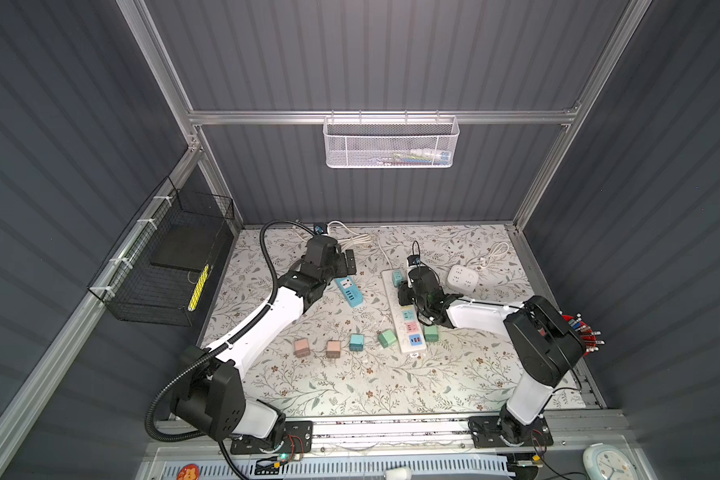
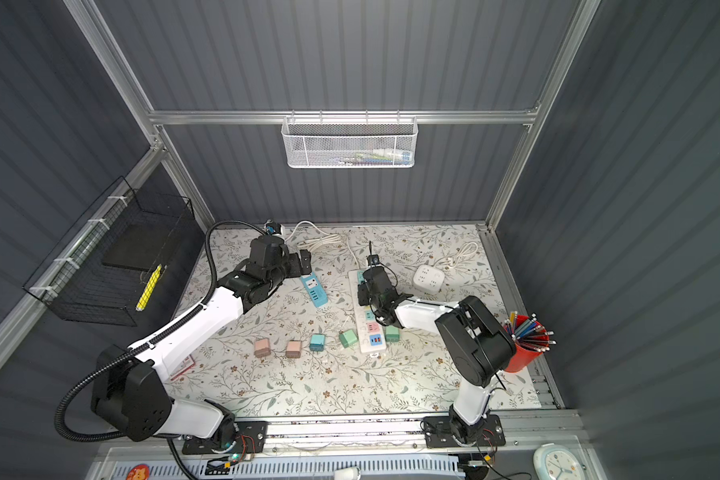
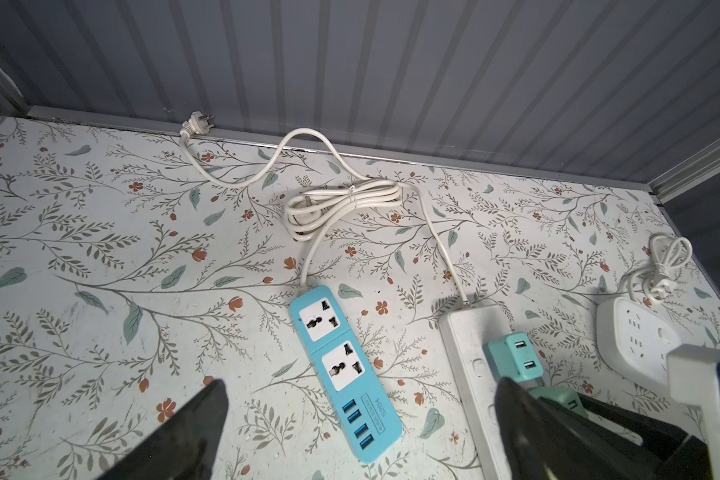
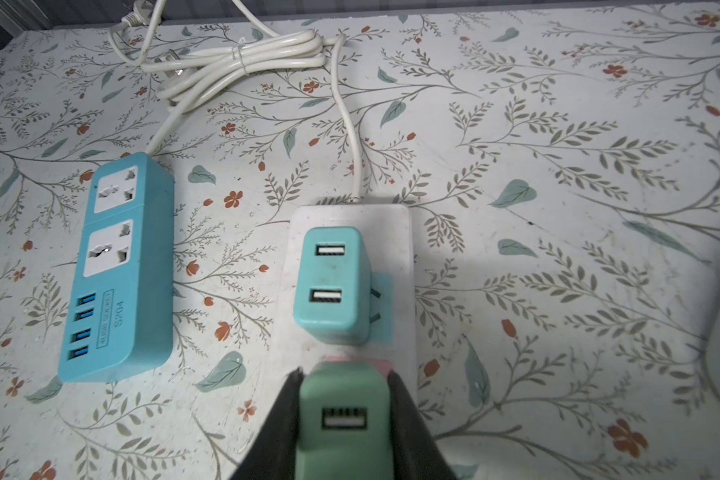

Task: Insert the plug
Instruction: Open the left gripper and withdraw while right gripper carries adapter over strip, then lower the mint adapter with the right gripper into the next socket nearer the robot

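My right gripper [image 4: 344, 376] is shut on a green plug [image 4: 344, 415], which it holds upright just over a pink socket of the white power strip [image 4: 395, 232]. A teal plug [image 4: 331, 286] sits in the strip's far socket. In both top views the right gripper [image 1: 404, 291] hangs over the middle of the white strip [image 1: 404, 332]. My left gripper [image 3: 360, 399] is open, its fingers [image 3: 208, 415] spread either side of the blue power strip [image 3: 341, 365] and above it. It holds nothing.
Loose plugs lie in a row in front: two pink [image 1: 302, 347], one teal [image 1: 356, 342], two green [image 1: 386, 338]. A round white socket block [image 1: 462, 279] lies far right. Coiled white cable [image 3: 346, 203] lies by the back wall. A red pen cup [image 2: 524, 345] stands at the right edge.
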Robot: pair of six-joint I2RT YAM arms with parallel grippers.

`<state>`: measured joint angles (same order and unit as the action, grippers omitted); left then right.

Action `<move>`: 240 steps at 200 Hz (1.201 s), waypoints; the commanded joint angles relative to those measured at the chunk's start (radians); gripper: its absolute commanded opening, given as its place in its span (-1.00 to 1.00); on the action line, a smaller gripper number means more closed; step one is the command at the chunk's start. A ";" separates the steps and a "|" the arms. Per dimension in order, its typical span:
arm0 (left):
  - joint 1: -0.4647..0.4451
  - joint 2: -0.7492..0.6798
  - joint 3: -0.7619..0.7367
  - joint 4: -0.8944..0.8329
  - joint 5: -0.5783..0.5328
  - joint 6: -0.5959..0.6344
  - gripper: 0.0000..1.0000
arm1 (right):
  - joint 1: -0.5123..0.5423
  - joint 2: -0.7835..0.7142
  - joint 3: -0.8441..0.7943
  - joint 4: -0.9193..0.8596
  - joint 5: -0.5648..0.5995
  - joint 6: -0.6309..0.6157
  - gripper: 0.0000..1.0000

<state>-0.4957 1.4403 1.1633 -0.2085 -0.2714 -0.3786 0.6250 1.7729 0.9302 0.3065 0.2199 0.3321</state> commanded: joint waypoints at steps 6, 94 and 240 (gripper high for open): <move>0.000 -0.026 -0.012 0.008 0.012 -0.006 1.00 | 0.009 0.017 0.001 0.003 0.062 -0.003 -0.93; 0.000 -0.038 -0.019 0.012 0.009 -0.005 1.00 | 0.025 0.014 -0.015 -0.016 0.029 0.024 -0.94; 0.000 -0.058 -0.028 0.018 -0.002 -0.004 1.00 | 0.046 0.128 0.052 -0.166 0.102 0.029 -0.94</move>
<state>-0.4957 1.4139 1.1500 -0.1947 -0.2680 -0.3786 0.6632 1.8404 1.0019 0.2550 0.3004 0.3588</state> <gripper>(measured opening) 0.998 0.285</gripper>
